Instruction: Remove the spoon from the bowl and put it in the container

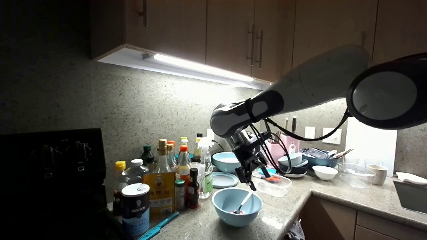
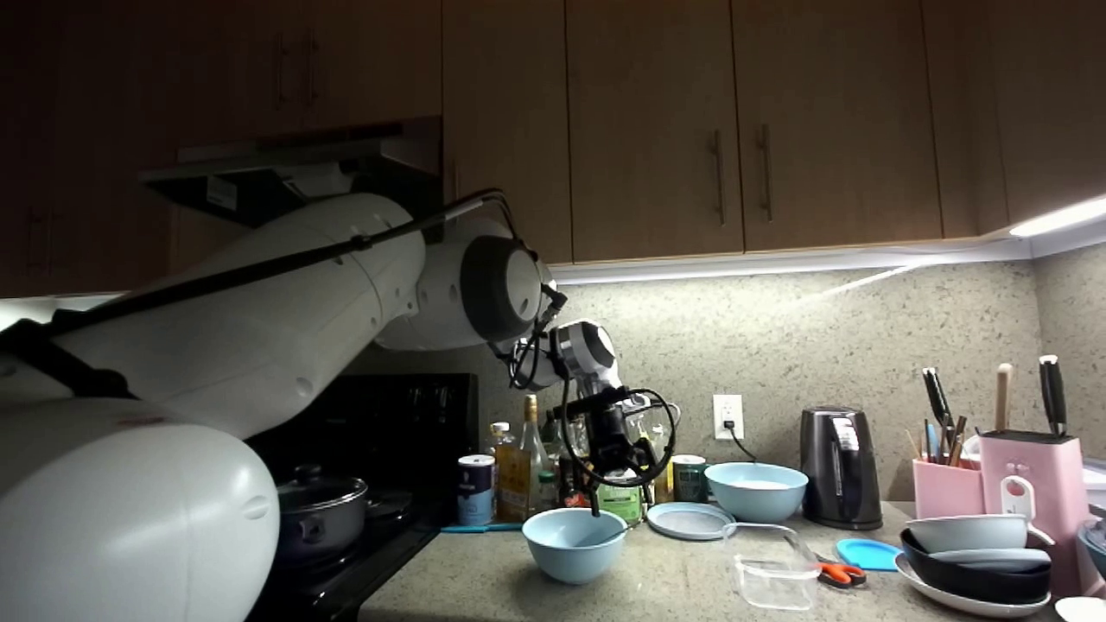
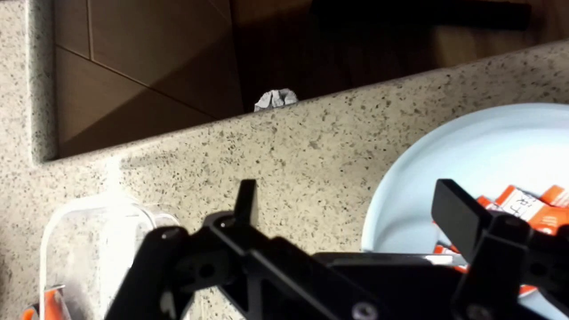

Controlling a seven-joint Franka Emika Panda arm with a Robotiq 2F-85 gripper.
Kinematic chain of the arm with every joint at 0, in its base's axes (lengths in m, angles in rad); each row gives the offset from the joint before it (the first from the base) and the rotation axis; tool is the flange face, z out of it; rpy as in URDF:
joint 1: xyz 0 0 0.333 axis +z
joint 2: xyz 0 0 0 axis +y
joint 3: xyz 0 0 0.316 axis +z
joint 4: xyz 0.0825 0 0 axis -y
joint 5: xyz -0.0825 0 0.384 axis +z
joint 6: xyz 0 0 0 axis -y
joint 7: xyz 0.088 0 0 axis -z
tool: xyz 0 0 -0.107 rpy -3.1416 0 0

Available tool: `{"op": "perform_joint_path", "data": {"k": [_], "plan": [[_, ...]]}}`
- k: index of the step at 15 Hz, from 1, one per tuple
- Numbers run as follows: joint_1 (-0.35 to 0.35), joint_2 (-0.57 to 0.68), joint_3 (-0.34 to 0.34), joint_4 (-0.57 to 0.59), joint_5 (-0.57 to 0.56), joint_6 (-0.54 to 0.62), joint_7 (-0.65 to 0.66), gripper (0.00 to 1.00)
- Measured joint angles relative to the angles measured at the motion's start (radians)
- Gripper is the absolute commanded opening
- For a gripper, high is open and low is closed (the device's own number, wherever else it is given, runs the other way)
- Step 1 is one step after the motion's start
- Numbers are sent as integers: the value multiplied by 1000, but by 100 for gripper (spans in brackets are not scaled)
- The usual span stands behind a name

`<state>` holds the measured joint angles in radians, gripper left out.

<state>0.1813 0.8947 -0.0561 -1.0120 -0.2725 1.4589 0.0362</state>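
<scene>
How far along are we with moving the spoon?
Nothing looks done yet: the spoon sits in the bowl. In hand, it seems, is positioning: the gripper hangs open by the bowl's rim. Left: grasp the spoon, lift it out and put it in the clear container on the counter.

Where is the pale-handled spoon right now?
In an exterior view, the pale-handled spoon is low, just right of centre, inside the nearer round light-blue bowl, slanting up rightward below the black tool.
</scene>
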Motion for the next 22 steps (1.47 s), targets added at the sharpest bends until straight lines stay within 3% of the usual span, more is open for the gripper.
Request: {"op": "perform_joint_path", "data": {"k": [4,10,17,22], "plan": [[6,1,8,0,11,3,26,100],[2,6,20,3,163,77,269,100],[-11,23,14,30,165,77,294,100],[-17,23,4,17,206,205,495,100]]}}
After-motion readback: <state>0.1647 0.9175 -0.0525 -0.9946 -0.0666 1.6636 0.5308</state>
